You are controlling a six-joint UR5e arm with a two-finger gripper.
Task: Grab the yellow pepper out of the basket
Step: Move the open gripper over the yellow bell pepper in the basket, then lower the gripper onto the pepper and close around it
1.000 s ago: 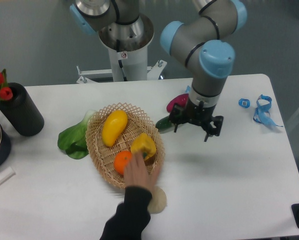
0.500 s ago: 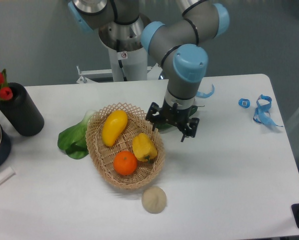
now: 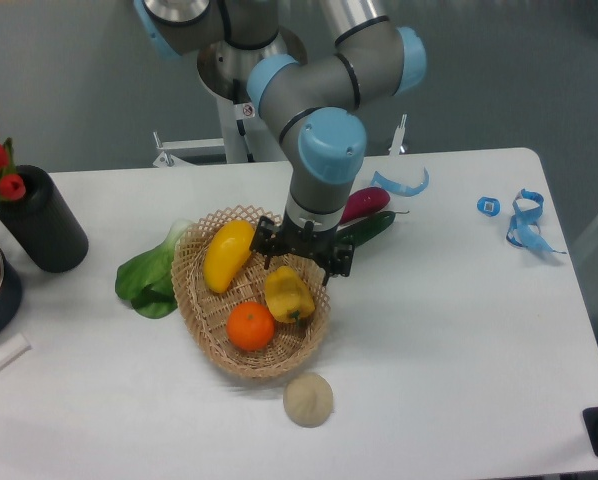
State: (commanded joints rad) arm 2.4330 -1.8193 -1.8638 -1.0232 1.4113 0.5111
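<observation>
Now hand (image 3: 301,256), seemingly open, above yellow pepper (image 3: 288,295).

You see the yellow pepper (image 3: 288,294), lobed and tilted, lying in the right part of the shallow woven basket (image 3: 193,302) at table centre-left.

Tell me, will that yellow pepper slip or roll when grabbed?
The pepper looks glossy and lobed, so it may slip between the fingers. It leans against the orange in the basket, so it probably won't roll far.
</observation>
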